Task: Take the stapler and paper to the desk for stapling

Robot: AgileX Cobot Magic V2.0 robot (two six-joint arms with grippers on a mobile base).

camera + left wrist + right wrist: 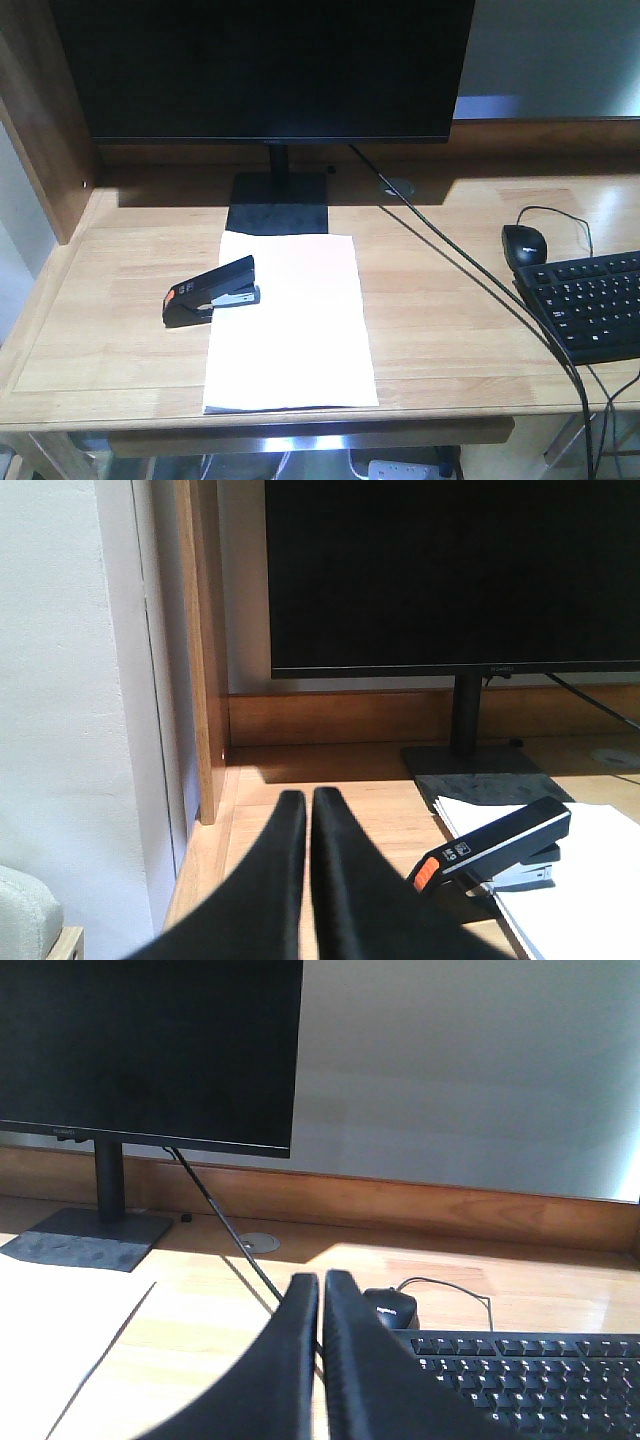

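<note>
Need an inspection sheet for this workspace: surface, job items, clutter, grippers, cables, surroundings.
Surface: light-wood desk with a raised edge strip, sunlit in patches.
Job's things: paper lies flat in front of the monitor stand; stapler sits on its left edge, orange end pointing left, front over the sheet.
Clutter: mouse and keyboard at the right.
Grippers: left gripper shut, empty, left of the stapler; right gripper shut, empty, near the keyboard.
Cables: black cables run diagonally from behind the monitor over the front edge; the mouse cable loops behind the mouse.
Surroundings: monitor at the back, wooden side panel at the left, power strip under the desk.
</note>
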